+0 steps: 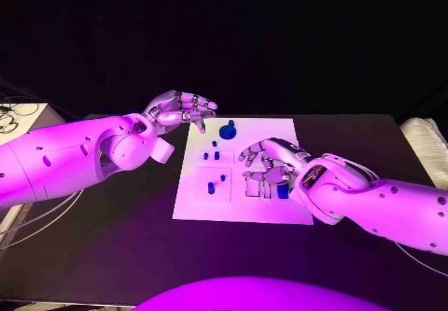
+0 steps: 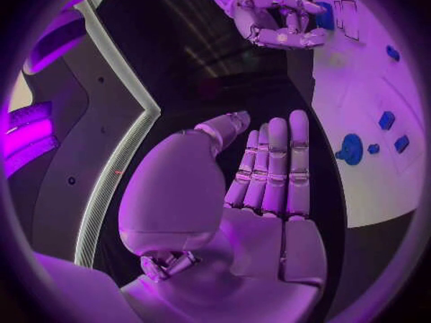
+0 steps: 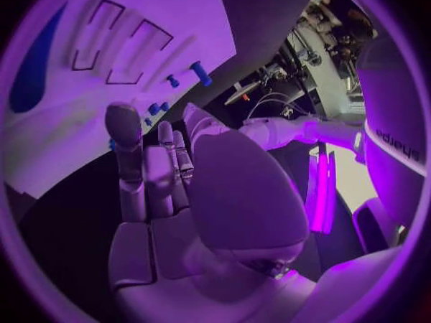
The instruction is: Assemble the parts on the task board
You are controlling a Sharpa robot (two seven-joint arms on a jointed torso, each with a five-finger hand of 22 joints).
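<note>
The white task board (image 1: 245, 207) lies mid-table. On it are a round blue knob part (image 1: 228, 129), several small blue parts such as the pair (image 1: 212, 155) and an upright peg (image 1: 211, 188), and a darker blue part (image 1: 282, 190) by the rectangular slots (image 1: 257, 188). My right hand (image 1: 270, 164) hovers over the board's right middle, just above those slots, fingers bent and holding nothing; its palm (image 3: 171, 194) is bare. My left hand (image 1: 182, 109) is off the board's far left corner, fingers (image 2: 274, 165) straight and together, empty. The knob part (image 2: 350, 149) lies beyond them.
The black table (image 1: 112, 227) stretches round the board. A pale ribbed object (image 1: 426, 146) sits at the table's right edge. Cables (image 1: 13, 116) lie on a light surface at the far left.
</note>
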